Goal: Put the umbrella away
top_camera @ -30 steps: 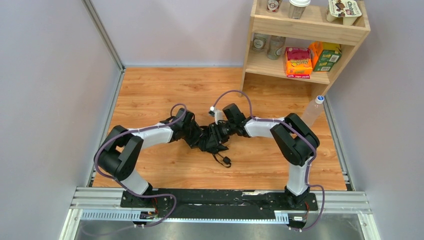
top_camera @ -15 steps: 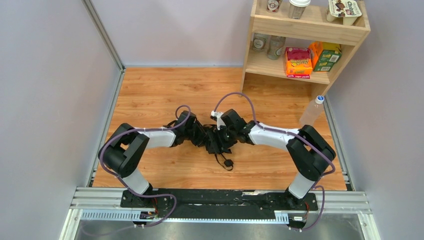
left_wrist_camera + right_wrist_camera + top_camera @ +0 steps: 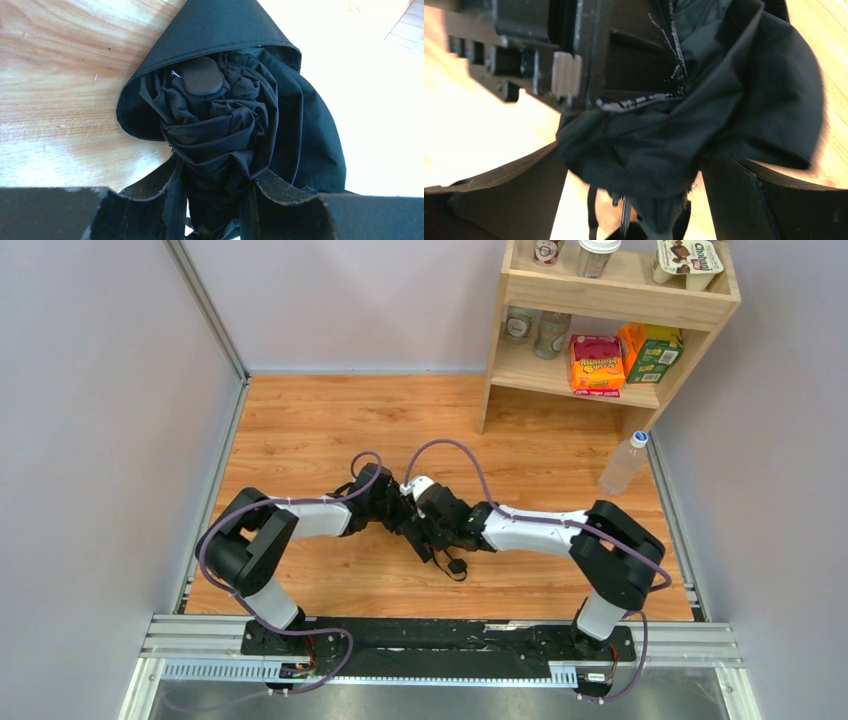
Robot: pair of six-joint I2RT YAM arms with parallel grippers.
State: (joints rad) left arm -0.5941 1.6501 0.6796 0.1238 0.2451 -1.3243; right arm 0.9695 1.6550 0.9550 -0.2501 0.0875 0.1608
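Shows the umbrella (image 3: 428,530) as a crumpled black bundle on the wooden table (image 3: 300,420), nearer the arm bases than the wooden shelf (image 3: 600,295) and to its left. Has 2 grippers set on it from opposite sides: the left gripper (image 3: 408,522) on the side away from the shelf, the right gripper (image 3: 442,532) on the side toward it. From the left wrist, shows both pads (image 3: 150,205) pressed against the rolled fabric, pinching it, with a rounded cap (image 3: 201,81) at the bundle's far end. From the right wrist, shows fingers (image 3: 744,200) wide open around loose folds. Shows the strap (image 3: 455,565) lying on the table, farther from the shelf than the bundle. Places a plastic bottle (image 3: 622,462) just beside the shelf's foot.
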